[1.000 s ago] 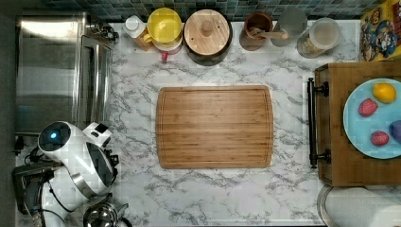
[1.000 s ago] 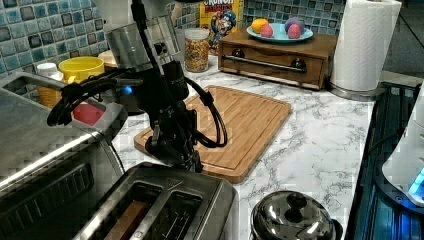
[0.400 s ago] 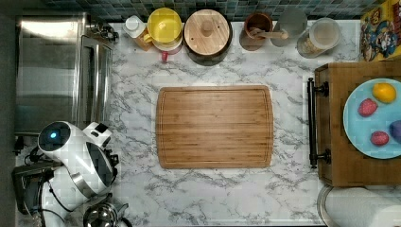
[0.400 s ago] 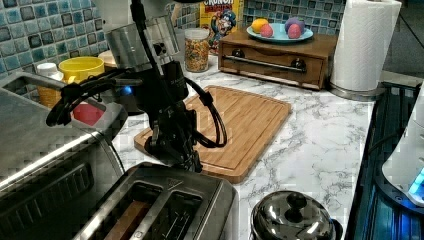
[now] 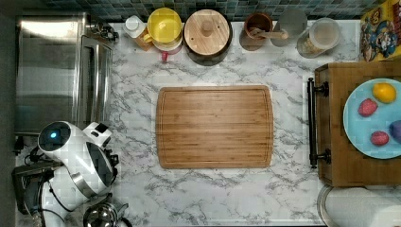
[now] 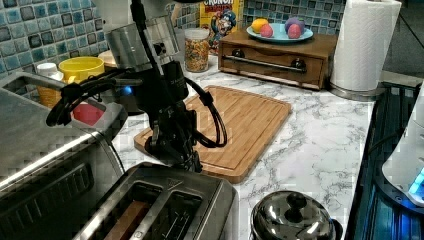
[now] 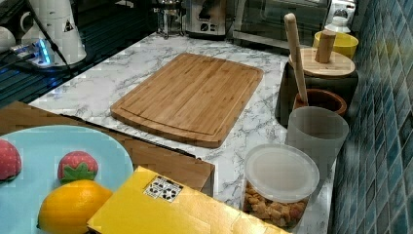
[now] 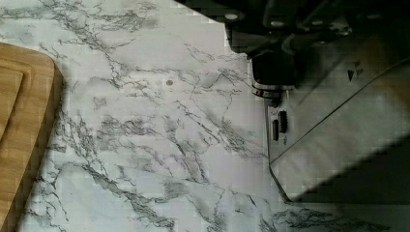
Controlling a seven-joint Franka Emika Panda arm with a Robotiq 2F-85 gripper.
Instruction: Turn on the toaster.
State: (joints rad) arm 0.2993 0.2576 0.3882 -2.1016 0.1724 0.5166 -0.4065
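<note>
The pincer (image 6: pixel 176 152) sits at the toaster's (image 6: pixel 165 207) lever end, seemingly pressing; it is all but closed. Next it must push the lever (image 8: pixel 271 72) fully down.

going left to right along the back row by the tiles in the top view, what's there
White-capped bottle → yellow bowl → wooden-lidded pot → brown cup with a wooden stick → grey cup → lidded clear jar → cereal box.

Brushed-steel toaster (image 6: pixel 165 210), glossy chrome kettle lid (image 6: pixel 292 220), matt wooden cutting board (image 5: pixel 215 126), polished marble counter (image 5: pixel 227 189).
</note>
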